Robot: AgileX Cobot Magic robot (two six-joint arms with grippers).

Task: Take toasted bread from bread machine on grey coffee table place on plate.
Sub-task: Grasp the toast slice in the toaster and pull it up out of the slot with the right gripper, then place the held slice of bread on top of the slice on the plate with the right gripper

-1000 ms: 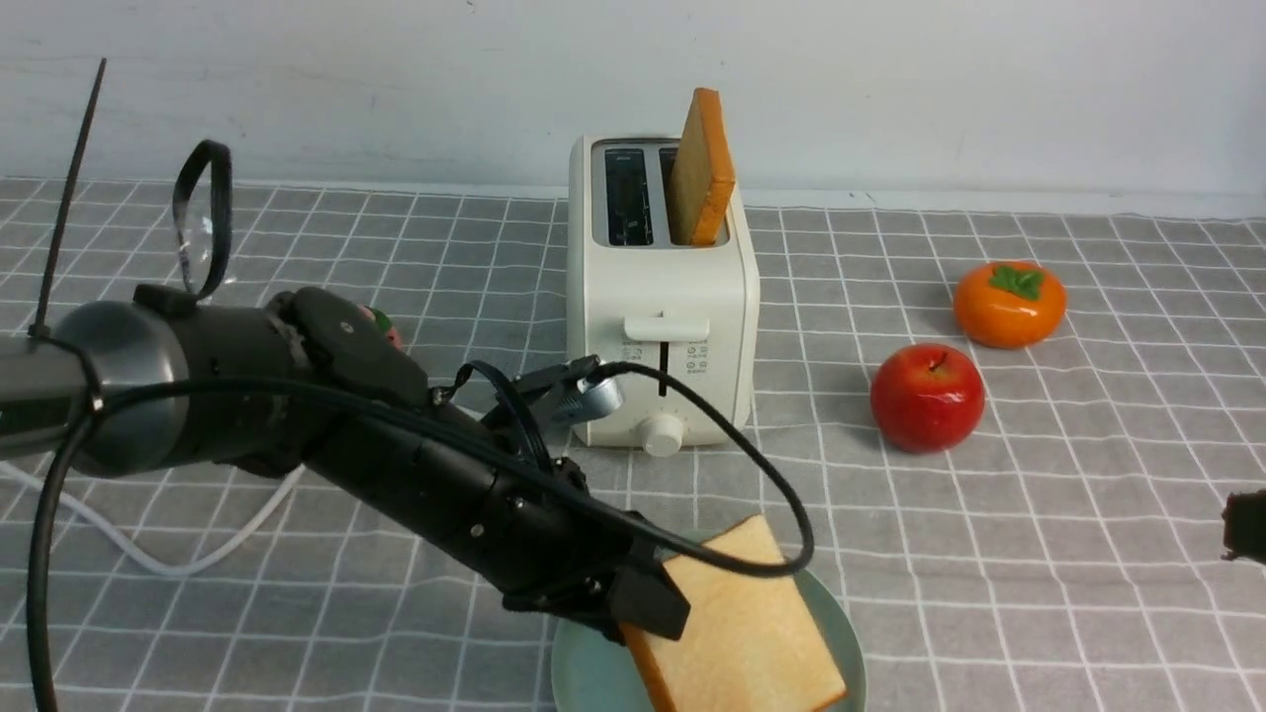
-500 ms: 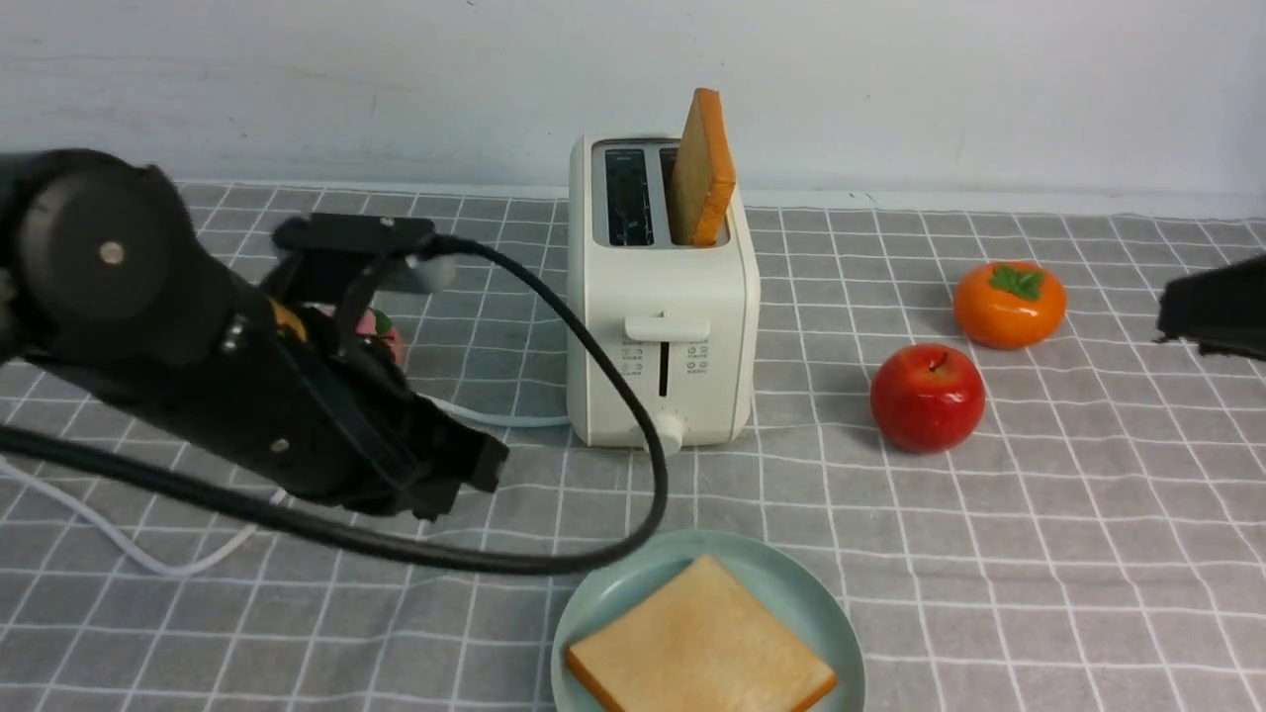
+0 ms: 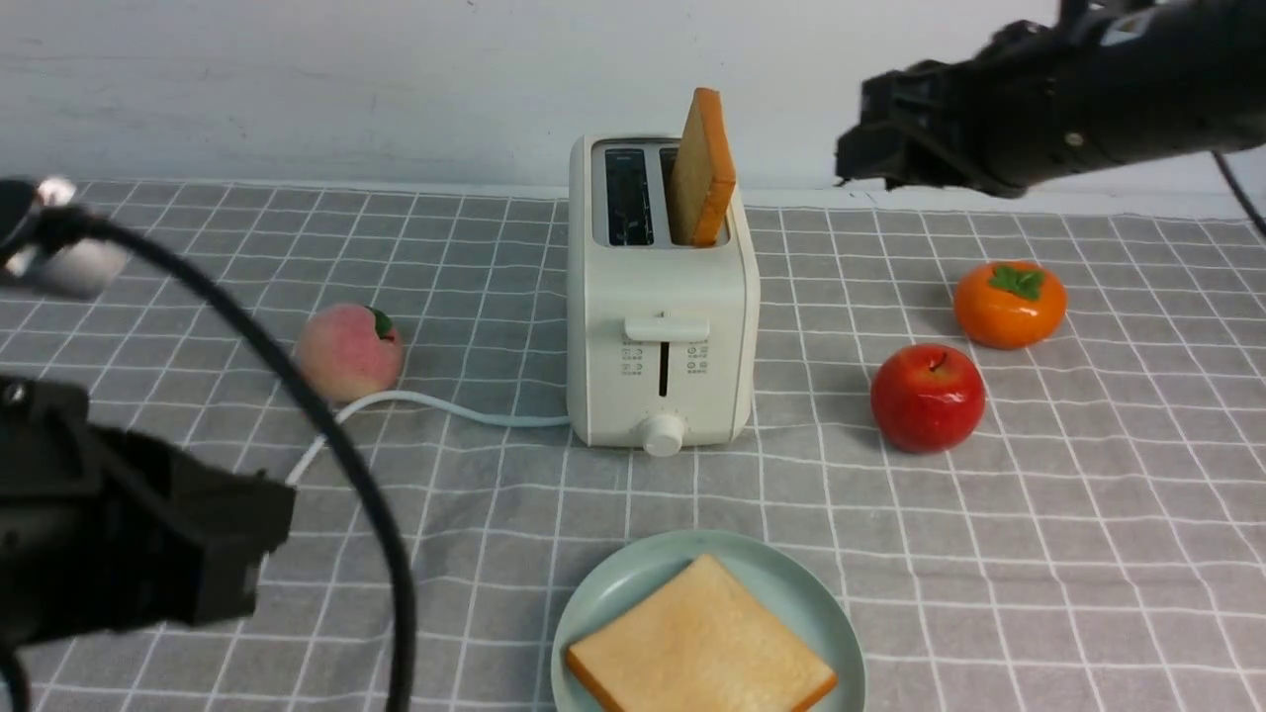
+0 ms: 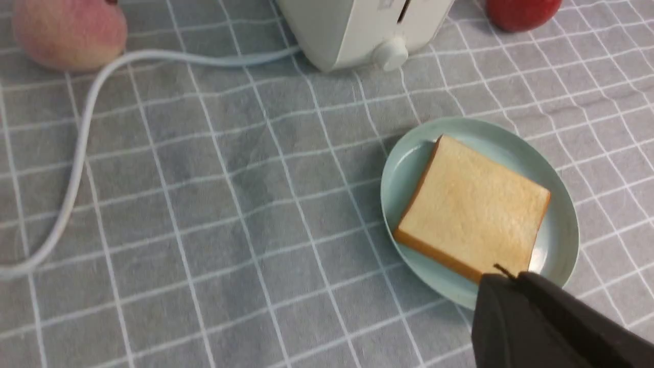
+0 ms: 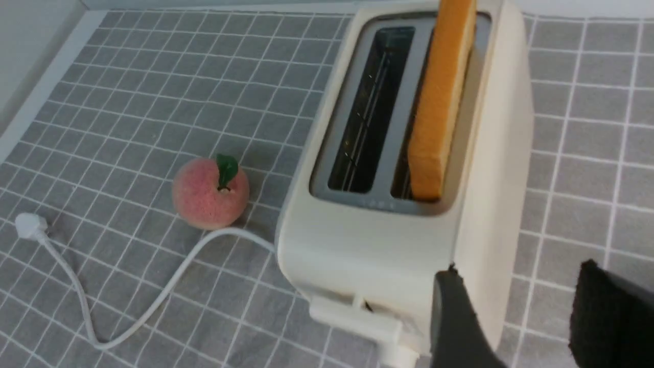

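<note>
The cream-white bread machine [image 3: 661,297] stands mid-table on the grey coffee table [image 3: 1088,554]. One slice of toasted bread [image 3: 704,168] sticks upright out of its right slot; the left slot is empty. A second slice [image 3: 700,653] lies flat on the mint-green plate [image 3: 603,608] in front of the machine. My left gripper [image 4: 503,278] is shut and empty, high at the near left, apart from the plate. My right gripper [image 5: 518,278] hangs open and empty, high to the right of the machine [image 5: 368,240], above and beside the upright slice [image 5: 439,102].
A peach [image 3: 348,352] sits left of the machine, beside the white cord [image 3: 435,403] that runs off to the left. A red apple [image 3: 927,398] and an orange persimmon [image 3: 1009,304] lie to the right. A pale wall closes off the back.
My left gripper let go of the slice on the plate, shut and drew back to the near left. My right arm came in from the right, rose towards the machine and opened.
</note>
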